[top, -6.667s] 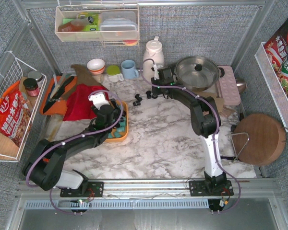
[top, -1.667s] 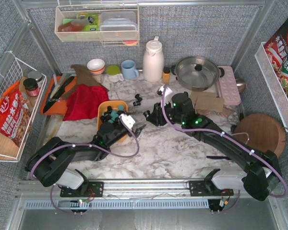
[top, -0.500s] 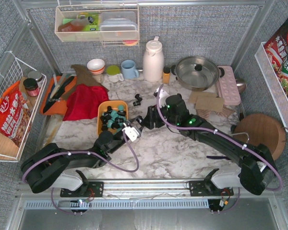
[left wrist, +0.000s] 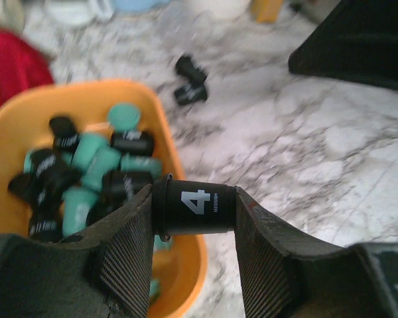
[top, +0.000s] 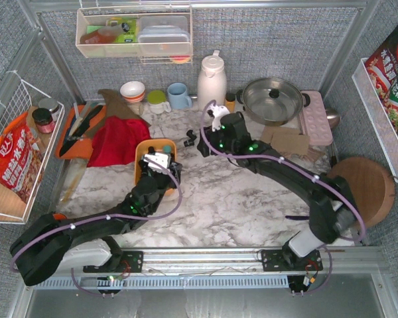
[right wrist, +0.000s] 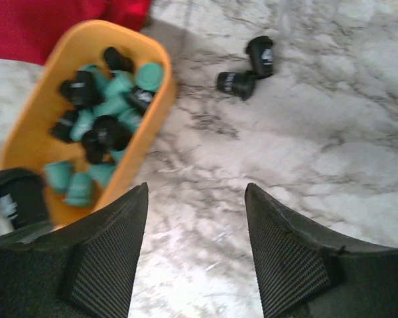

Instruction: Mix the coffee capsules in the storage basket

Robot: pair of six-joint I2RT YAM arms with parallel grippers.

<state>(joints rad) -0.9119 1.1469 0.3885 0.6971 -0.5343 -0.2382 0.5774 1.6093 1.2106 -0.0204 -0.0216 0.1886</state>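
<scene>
As the left gripper hangs over the near right corner of the basket, seen from above, the step in hand looks like dropping one more capsule in. The right gripper reaches in from the other side, near two loose capsules on the marble just past the basket's far right corner. A red cloth lies just beside the basket's far left, so the room to move is on the right and near sides, and there the two grippers are near each other.

From the left wrist, that gripper is clamped on a black capsule marked 4, held sideways and seemingly right above the orange rim. The pile of black and teal capsules sits upper left of it. I'd say it should shift left, well inside the rim, and come low before letting go. Released here, it may clip the edge and roll out onto the table. The rim is shallow, so a high drop could bounce.

From the right wrist, the jaws stand wide apart with nothing between them. The loose pair lies ahead with bare marble round it, likely an easy next pick, and the basket is off to the left
</scene>
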